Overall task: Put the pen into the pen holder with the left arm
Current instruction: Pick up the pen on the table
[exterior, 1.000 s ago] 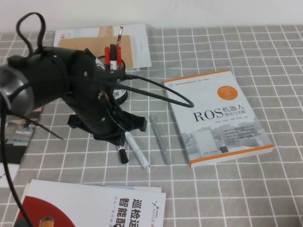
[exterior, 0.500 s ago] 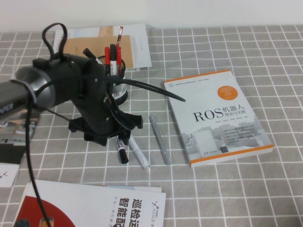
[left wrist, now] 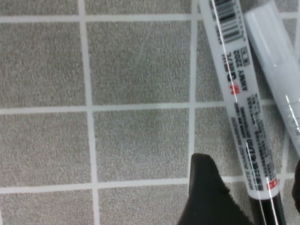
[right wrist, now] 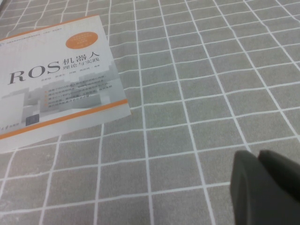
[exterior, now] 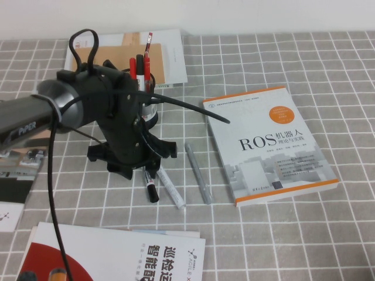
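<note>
Lying flat on the checked cloth, the pen (exterior: 150, 186) runs near-to-far, black cap toward the robot, beside the white marker (exterior: 170, 187). The left gripper (left wrist: 248, 197) straddles it, jaws parted. Right gripper (right wrist: 262, 185) hovers beside the ROS book (right wrist: 56, 79), jaws closed.

On the desk (exterior: 328, 234), the pen (exterior: 151, 186) lay near the middle, the left end effector (exterior: 146, 170) just above it. The pen holder (exterior: 145, 93) stood behind, toward the far edge. The right end effector (right wrist: 265, 187) hovered over the desk beside a book (exterior: 269, 143).
</note>
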Robot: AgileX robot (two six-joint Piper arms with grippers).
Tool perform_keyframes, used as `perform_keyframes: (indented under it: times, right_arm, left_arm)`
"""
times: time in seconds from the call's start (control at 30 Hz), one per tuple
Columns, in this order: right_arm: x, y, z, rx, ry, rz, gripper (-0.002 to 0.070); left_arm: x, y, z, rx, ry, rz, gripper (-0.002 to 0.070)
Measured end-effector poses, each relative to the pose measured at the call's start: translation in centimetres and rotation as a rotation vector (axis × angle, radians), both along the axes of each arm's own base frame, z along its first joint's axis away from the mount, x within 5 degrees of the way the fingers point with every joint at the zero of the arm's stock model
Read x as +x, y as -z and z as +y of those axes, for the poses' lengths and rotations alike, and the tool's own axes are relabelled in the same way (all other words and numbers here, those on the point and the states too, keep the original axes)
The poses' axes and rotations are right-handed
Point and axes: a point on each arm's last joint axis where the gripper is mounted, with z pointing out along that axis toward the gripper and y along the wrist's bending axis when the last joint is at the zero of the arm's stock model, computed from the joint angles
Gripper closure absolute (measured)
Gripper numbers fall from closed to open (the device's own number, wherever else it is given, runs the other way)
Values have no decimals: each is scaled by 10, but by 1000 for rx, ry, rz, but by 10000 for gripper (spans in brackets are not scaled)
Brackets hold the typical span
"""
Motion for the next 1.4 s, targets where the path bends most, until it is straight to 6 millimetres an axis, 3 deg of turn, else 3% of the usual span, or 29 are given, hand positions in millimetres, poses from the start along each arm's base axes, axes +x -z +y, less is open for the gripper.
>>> perform_keyframes:
  times: [0.5,0.6,0.8,1.1,1.23,1.4]
  right_arm:
    - [0,0,0,0,0,0,691]
    - [0,0,0,0,0,0,691]
    - [0,0,0,0,0,0,691]
    - [0,0,0,0,0,0,691]
    - [0,0,0,0,0,0,691]
    - [0,0,0,0,0,0,691]
  left_arm:
    - [7,20,0,31,-3,20,352]
    - [8,20,1,48,7,10,400]
    - [9,19,3,85,78,-3,564]
    - [4,20,7,136,154,55,571]
    - [-2,10,7,145,181,65,571]
    - [-14,-23,0,119,230,-10,571]
